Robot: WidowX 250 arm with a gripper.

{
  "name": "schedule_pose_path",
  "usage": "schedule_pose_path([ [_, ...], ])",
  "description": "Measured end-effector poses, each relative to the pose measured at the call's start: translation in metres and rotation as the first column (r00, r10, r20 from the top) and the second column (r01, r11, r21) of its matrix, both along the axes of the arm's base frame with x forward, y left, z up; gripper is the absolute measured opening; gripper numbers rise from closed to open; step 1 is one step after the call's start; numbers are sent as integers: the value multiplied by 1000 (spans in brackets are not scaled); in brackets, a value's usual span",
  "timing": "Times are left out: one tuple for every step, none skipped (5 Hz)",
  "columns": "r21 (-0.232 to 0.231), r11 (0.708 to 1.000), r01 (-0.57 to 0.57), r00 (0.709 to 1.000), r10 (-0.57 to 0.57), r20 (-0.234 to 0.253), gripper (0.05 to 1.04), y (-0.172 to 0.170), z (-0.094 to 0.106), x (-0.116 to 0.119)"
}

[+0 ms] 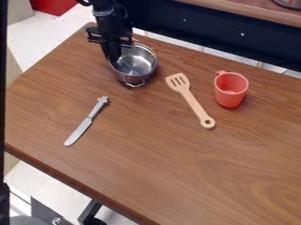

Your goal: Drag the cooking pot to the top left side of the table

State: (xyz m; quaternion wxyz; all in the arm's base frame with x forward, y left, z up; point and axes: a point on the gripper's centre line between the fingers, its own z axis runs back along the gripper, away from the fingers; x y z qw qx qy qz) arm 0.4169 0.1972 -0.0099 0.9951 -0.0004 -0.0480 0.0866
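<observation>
Your gripper [114, 57] is at the left side of the cooking pot [140, 62], toward the upper left of the table [147, 162]. It's clenched

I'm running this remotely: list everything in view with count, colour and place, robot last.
cooking pot: one, silver, upper left of the table
knife: one, silver-grey, left, below the pot
slotted spatula: one, light wood, between pot and cup
cup: one, red-pink, right of the spatula
table: one, brown
counter: one, wood-toned top, dark front, top right
red object: one, top left, beyond the table
floor: one, whitish, around the table
background items: grey and black, lower left, count unclear
gripper: one, black, at the pot's left side
arm: one, black, from the top edge
</observation>
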Motion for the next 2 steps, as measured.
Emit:
schedule_pose_path([
  [-14,1000,-10,997,9,-72,226,-1,-16,-1],
  [-17,999,-46,997,45,-63,469,2,-4,7],
])
